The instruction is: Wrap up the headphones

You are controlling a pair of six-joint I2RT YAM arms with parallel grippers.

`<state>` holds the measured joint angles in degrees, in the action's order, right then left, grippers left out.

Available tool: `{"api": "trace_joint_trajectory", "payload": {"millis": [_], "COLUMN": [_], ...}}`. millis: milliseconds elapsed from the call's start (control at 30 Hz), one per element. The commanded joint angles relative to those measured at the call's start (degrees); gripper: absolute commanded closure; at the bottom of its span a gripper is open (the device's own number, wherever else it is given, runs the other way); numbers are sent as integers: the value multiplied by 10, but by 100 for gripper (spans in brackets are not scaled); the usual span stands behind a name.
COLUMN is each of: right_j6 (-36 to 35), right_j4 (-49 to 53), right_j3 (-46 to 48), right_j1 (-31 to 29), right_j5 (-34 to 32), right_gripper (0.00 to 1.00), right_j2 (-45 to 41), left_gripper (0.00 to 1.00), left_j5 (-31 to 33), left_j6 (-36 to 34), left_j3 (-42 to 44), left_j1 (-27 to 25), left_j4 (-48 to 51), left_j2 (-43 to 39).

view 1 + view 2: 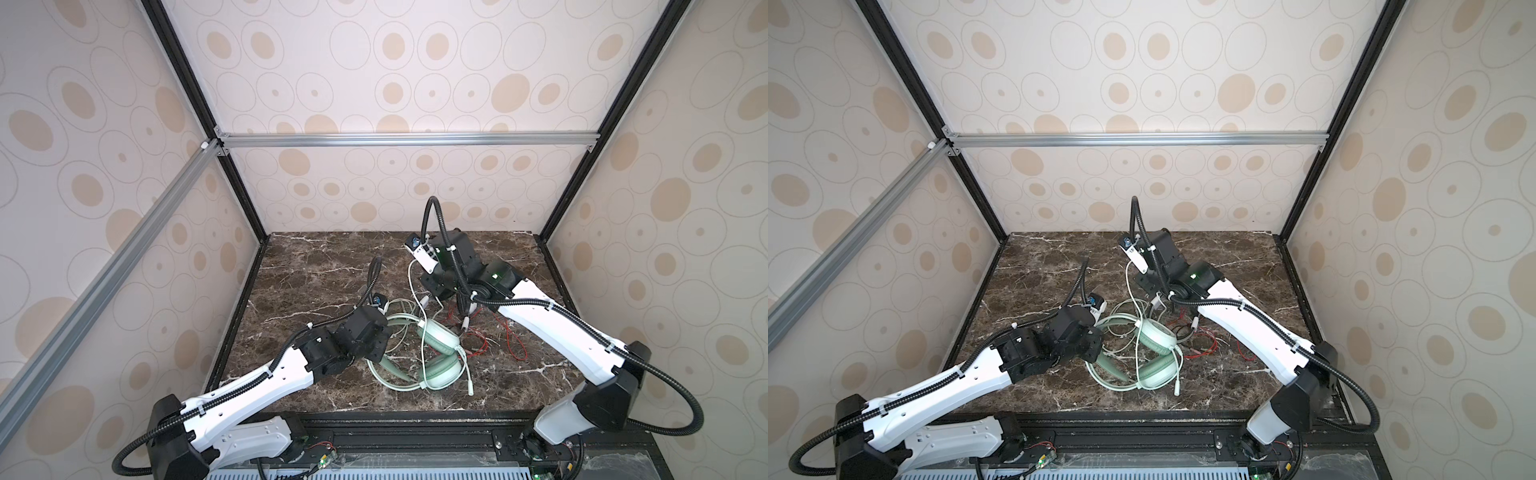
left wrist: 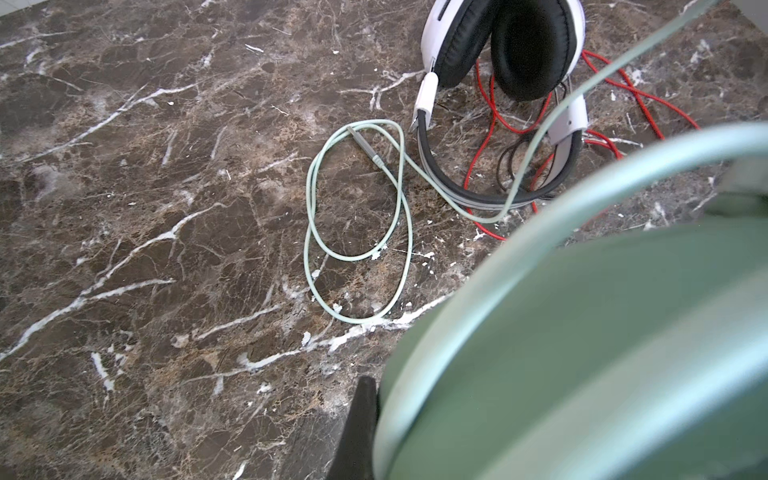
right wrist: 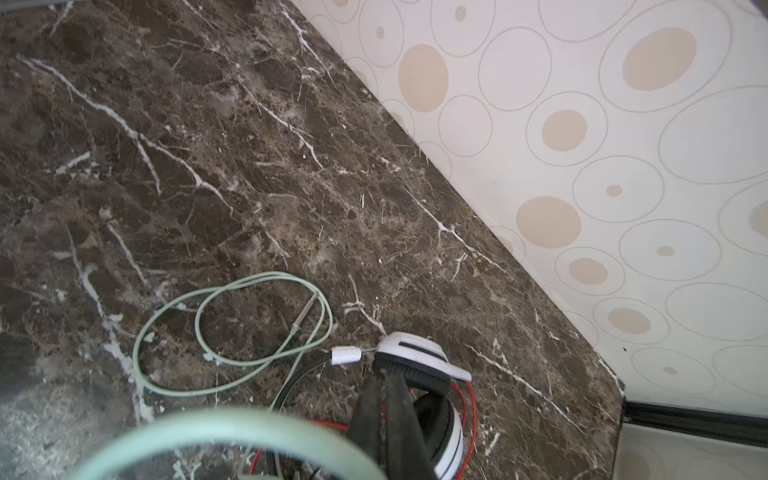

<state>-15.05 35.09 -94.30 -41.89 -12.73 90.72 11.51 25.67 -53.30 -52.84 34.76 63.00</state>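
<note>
Two wired over-ear headsets lay close together on a dark brown, white-veined marble tabletop [image 1: 311,282], enclosed by cream walls [image 1: 395,83] printed with tan ovals. In both top views the mint-green padded headset [image 1: 440,365] [image 1: 1158,345] sat near the middle of the table, toward the front edge, with one earcup behind the other. Its pale green round cable [image 2: 308,208] curled in loose loops on the marble. The cable ended in a grey jack plug [image 2: 365,145] lying inside one loop, and one strand rose off the table toward the right arm.

The white-shelled headset with black ear cushions [image 2: 536,45] sat just behind and to the right, largely hidden under the right arm in the top views. Its striped grey headband [image 2: 469,195] rested on the marble. Its thin red cable [image 2: 638,89] sprawled unwound around it.

The left gripper [image 2: 370,390] reached in from the left, its claw clamped on the headband of the mint-green padded headset, which filled the left wrist view close up. The right gripper [image 3: 384,376] pointed down at the white-shelled headset, its claw pressed together and its tips in the air, clear of the black ear cushions. Whether it pinched anything could not be told.
</note>
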Motion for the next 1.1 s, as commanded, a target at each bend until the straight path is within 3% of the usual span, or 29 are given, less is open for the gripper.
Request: {"api": "trace_joint_trajectory", "payload": {"millis": [0,167,300,600,667,733,800,900,1067], "right_j6": [59,86,96,132,138,131,119,117,130], "right_j4": [-5,-1,2,-45,-53,-59,-81,-127,-187], "right_j3": [-47,-85,-78,33,62,93,136,215,340], "right_j1": [43,78,96,135,147,151,152,152,154], "right_j5": [98,138,182,253,287,318,349,365,407], "right_gripper": [100,99,93,92,81,58,42,32,28], "right_j2": [41,107,135,108,101,89,63,-1,-127], "left_gripper": [100,100,100,100,100,100,100,100,100], "left_j5": [-21,-56,-109,-182,-202,-230,-232,-198,-98], "left_j6": [-1,-20,-30,-21,-16,-9,3,16,17], "left_j3": [-15,-20,-1,-5,-9,-18,-34,-76,-161], "left_j1": [-6,-9,-9,-11,-12,-11,-10,-9,0], "left_j4": [-23,-31,-70,-99,-105,-115,-113,-83,-16], "left_j2": [-12,-12,-27,-66,-84,-103,-115,-112,-71]}}
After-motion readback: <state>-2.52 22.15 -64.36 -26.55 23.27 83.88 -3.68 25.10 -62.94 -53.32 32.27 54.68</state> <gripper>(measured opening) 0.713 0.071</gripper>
